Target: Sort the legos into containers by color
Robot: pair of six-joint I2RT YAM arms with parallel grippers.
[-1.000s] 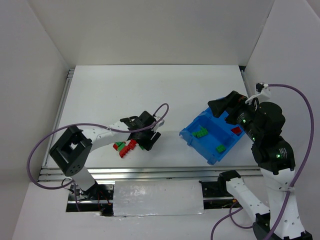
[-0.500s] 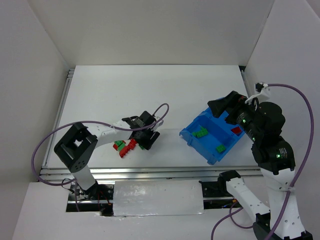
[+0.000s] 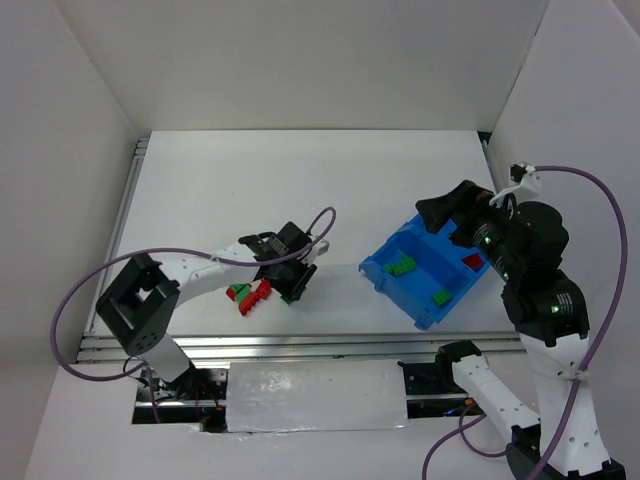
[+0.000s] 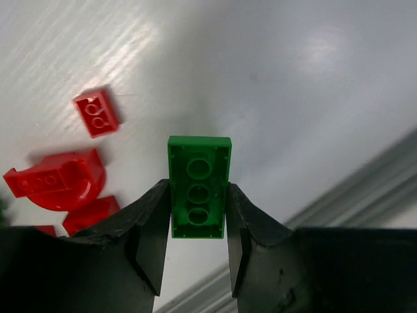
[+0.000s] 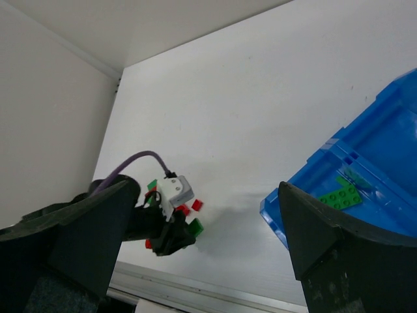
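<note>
Left wrist view: left hand [image 4: 199, 210] pinched snug on a green brick [image 4: 199, 163], presumably to haul it to the green side of the blue bin [image 3: 392, 293].

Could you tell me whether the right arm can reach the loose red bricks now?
Probably not easily: the blue bin lies between the right gripper and the red bricks, and the left gripper, gripping a green brick, crowds them.
</note>
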